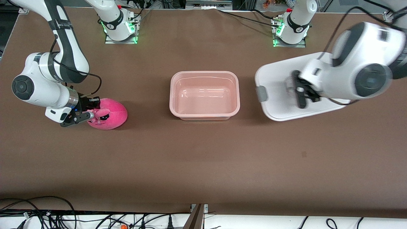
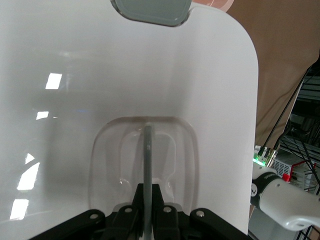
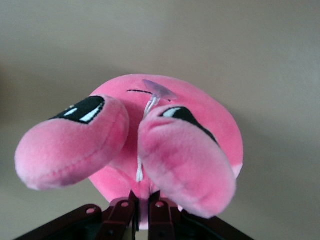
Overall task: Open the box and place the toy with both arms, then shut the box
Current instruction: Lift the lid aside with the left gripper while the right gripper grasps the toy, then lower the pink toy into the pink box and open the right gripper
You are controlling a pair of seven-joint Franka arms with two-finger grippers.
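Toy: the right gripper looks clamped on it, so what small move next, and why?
Probably lift the toy straight up: the right gripper is shut on it, the box stands open, and the left gripper holds the lid aside.

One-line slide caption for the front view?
Left gripper holds white lid; right gripper grips pink plush toy; tub open.

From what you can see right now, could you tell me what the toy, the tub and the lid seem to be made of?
Toy: soft pink plush, going by its fuzzy nap and stitched seams. Tub: translucent pink plastic, likely glossy, since its floor shows reflections. Lid: smooth white plastic, with bright glints and a clear recessed handle.
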